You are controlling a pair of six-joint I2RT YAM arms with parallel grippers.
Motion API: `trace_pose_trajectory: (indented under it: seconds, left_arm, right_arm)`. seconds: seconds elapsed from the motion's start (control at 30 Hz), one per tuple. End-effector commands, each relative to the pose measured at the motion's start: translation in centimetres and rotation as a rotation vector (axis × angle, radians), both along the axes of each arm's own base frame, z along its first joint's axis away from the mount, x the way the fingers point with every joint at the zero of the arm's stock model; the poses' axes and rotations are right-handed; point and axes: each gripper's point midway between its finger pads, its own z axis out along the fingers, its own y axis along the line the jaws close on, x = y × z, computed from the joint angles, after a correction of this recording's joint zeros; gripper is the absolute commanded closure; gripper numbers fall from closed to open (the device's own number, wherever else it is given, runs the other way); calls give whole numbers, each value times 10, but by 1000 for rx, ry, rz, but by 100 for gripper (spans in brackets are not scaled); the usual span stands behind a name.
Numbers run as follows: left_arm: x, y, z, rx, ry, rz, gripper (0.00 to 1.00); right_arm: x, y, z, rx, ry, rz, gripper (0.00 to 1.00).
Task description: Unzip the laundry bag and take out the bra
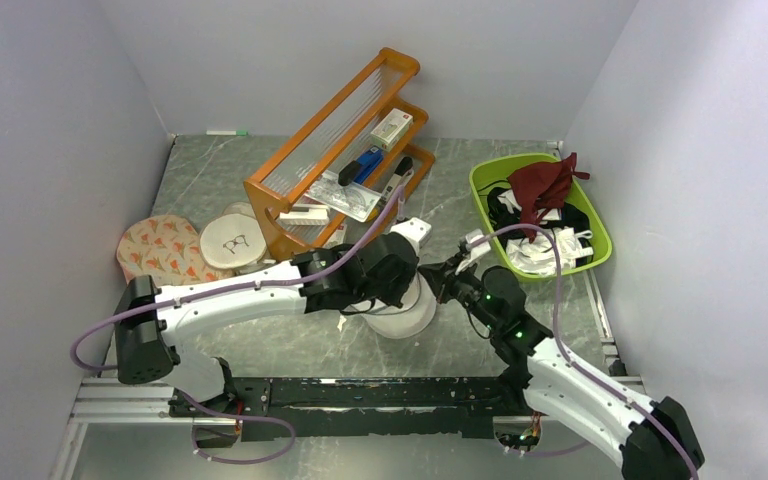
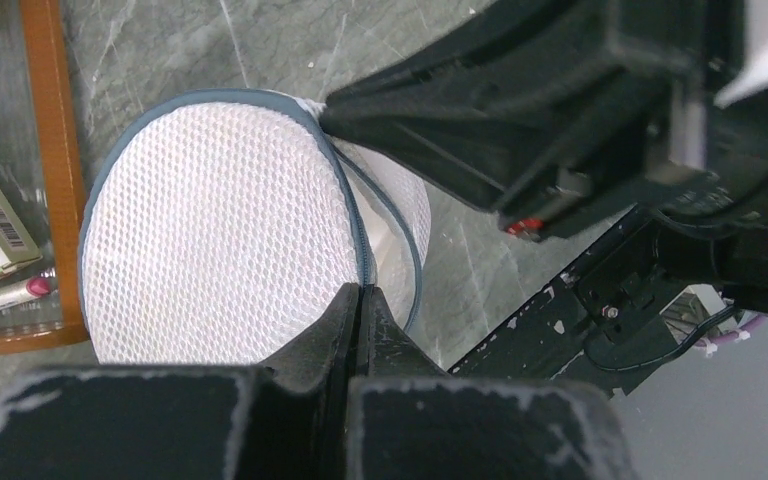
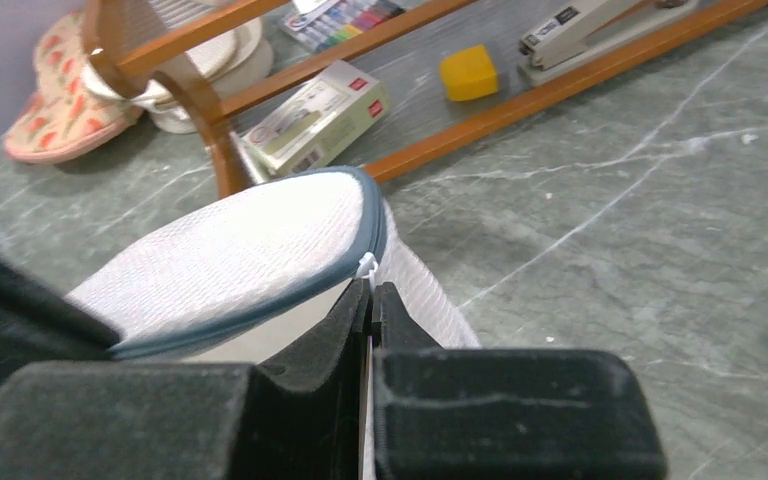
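The laundry bag (image 1: 403,318), a white mesh pod with a grey-blue zipper rim, stands on the table between my two arms. My left gripper (image 1: 412,290) is shut on the bag's zipper rim, shown close in the left wrist view (image 2: 362,292), with the mesh dome (image 2: 210,230) to its left. My right gripper (image 1: 438,282) is shut on the white zipper pull (image 3: 367,266) a little further along the rim, in the right wrist view (image 3: 371,288). The two halves (image 3: 230,250) stand slightly apart along the rim there. The bra is hidden.
An orange wooden rack (image 1: 345,130) with a stapler and boxes stands behind the bag. A green basket (image 1: 483,185) at the right holds a maroon cloth (image 1: 545,185) and white and black clothes. A floral pad (image 1: 155,250) and a round white bag lie left.
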Motion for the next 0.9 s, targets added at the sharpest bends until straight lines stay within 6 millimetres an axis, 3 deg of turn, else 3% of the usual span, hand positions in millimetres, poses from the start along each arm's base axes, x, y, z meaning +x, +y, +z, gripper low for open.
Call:
trace_pose_trajectory:
  seconds: [0.0, 0.23, 0.4, 0.6, 0.87]
  left_arm:
    - [-13, 5, 16, -36, -12, -36, 93]
    - [-20, 19, 14, -47, 5, -6, 93]
    - [-23, 30, 6, -30, 10, 9, 93]
    - [-23, 43, -6, 25, 29, 47, 92]
    - [-23, 26, 9, -39, 15, 12, 70]
  right_arm:
    - [28, -10, 23, -21, -93, -115, 100]
    - [56, -22, 15, -46, -63, -209, 100]
    - [64, -30, 10, -2, -32, -189, 100]
    - [39, -19, 17, 43, -47, -46, 100]
    - [3, -7, 19, 90, -36, 95, 100]
